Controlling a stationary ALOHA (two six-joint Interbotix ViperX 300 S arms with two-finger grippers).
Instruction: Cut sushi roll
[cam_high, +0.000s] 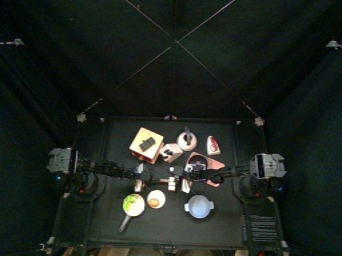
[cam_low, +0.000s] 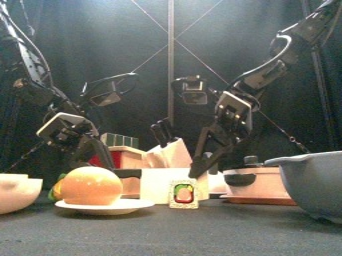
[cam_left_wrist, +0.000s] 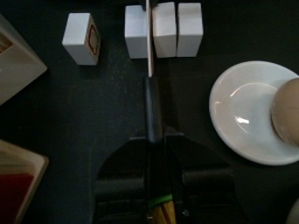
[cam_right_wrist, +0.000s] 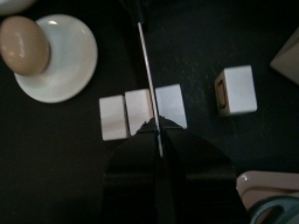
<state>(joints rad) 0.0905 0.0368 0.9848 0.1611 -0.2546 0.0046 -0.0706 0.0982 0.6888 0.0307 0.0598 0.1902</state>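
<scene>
The sushi roll (cam_left_wrist: 163, 29) lies as three white blocks side by side, also seen in the right wrist view as the roll (cam_right_wrist: 140, 111). One cut piece (cam_left_wrist: 79, 38) lies apart from it, its filling face showing in the wrist views. A knife (cam_left_wrist: 149, 61) runs from a dark handle in my left gripper (cam_left_wrist: 149, 138) across the roll, its thin blade (cam_right_wrist: 147, 79) sitting between the first and second blocks. The blade's far end reaches into my right gripper (cam_right_wrist: 156, 131), which hangs right over the roll. Both grippers look shut on the knife.
A white plate (cam_left_wrist: 239, 114) with a tan egg (cam_low: 91, 186) stands beside the roll. A grey bowl (cam_low: 314, 180) is at the front right and a white pan (cam_low: 16, 192) at the front left. A knife block and a wooden box stand behind.
</scene>
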